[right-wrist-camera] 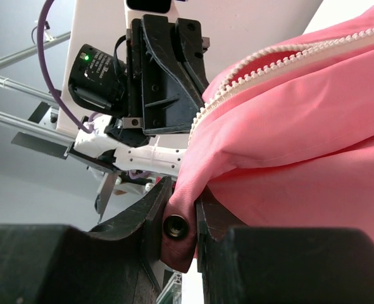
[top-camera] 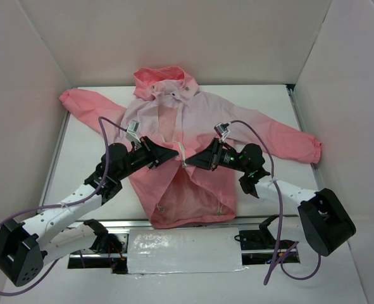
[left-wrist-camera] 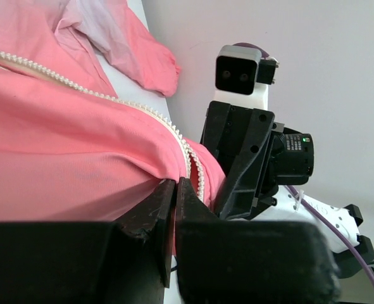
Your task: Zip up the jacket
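The pink jacket (top-camera: 193, 133) lies face up on the table, hood at the far end, its front open below the chest. My left gripper (top-camera: 174, 154) is shut on the jacket's left front edge (left-wrist-camera: 111, 177), next to the white zipper teeth (left-wrist-camera: 187, 152). My right gripper (top-camera: 192, 163) is shut on the right front edge, pinching a fabric fold with a metal eyelet (right-wrist-camera: 176, 227); its zipper teeth (right-wrist-camera: 250, 79) run above. Both edges are lifted and the two grippers face each other closely at mid-jacket. The zipper slider is not in view.
White walls (top-camera: 22, 95) enclose the table on three sides. The jacket's sleeves reach toward the left wall (top-camera: 79, 101) and the right wall (top-camera: 304, 142). A metal rail with a white taped plate (top-camera: 183, 250) runs along the near edge between the arm bases.
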{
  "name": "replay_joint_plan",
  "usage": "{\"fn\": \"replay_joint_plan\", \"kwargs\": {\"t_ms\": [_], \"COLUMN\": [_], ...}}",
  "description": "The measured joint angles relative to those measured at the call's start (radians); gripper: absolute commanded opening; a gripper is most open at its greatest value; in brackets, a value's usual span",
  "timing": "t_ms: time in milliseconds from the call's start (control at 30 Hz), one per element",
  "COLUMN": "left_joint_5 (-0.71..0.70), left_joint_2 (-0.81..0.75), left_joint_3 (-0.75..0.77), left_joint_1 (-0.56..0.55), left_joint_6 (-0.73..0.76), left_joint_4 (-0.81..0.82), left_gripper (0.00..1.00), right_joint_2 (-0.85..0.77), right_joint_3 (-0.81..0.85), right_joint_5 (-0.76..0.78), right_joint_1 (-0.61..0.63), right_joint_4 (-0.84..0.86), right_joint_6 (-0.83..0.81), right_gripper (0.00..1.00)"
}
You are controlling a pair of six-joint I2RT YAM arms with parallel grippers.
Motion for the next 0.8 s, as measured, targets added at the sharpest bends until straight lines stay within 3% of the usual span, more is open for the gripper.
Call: {"fn": "replay_joint_plan", "kwargs": {"t_ms": [400,800], "left_joint_5": [0.025,0.033], "left_joint_2": [-0.008,-0.009], "left_joint_3": [-0.028,-0.028], "left_joint_1": [0.0,0.0], "left_joint_6": [-0.024,-0.023], "left_joint_4": [0.052,0.053], "left_gripper": [0.0,0.0], "right_joint_2": [0.154,0.182], "right_joint_3": [-0.039,-0.024], "right_joint_5": [-0.041,-0.084], "right_joint_1": [-0.032,-0.041], "right_joint_4": [0.232,0.298], "right_joint_6": [0.111,0.171], "right_gripper": [0.0,0.0]}}
